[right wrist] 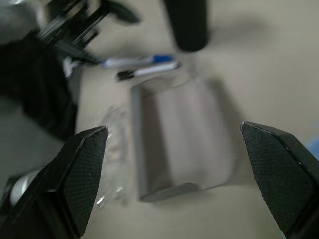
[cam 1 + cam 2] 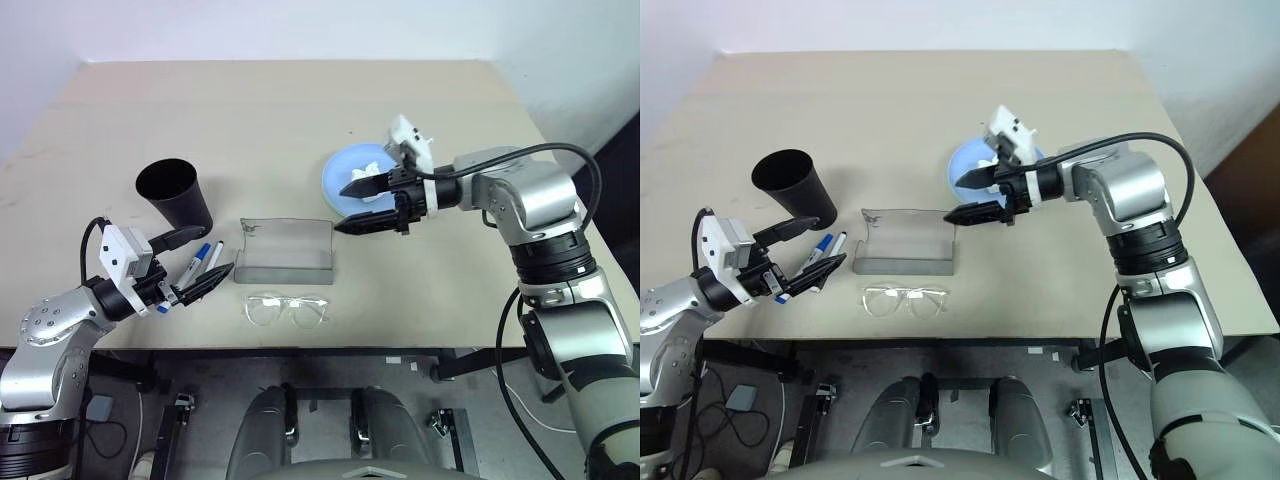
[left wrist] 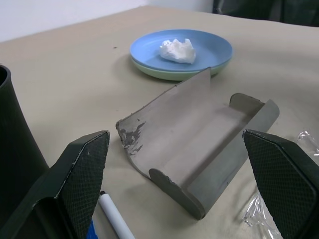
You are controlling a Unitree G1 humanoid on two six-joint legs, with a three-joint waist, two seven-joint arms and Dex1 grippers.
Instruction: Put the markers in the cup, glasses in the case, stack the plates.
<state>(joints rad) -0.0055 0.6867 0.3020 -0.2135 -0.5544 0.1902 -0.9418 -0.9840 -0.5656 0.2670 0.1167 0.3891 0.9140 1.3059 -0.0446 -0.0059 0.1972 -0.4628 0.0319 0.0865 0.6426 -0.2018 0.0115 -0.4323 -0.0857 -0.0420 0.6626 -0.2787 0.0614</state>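
So far only the plates look done. Using the open grey rectangular case [image 2: 286, 251] as the landmark: the clear-framed glasses [image 2: 287, 309] lie just in front of it on the beige worktop [image 2: 250, 120], not inside. Left of it, the two white-barrelled markers [image 2: 204, 262] lie flat near the spread, empty left end effector [image 2: 203, 264]. The tall black tapered cup [image 2: 176, 195] stands behind them. Right and behind, the light blue plate [image 2: 345, 172] sits on the mint green plate [image 3: 164, 73], crumpled white tissue [image 3: 177, 51] on top, right end effector [image 2: 358, 206] spread, empty.
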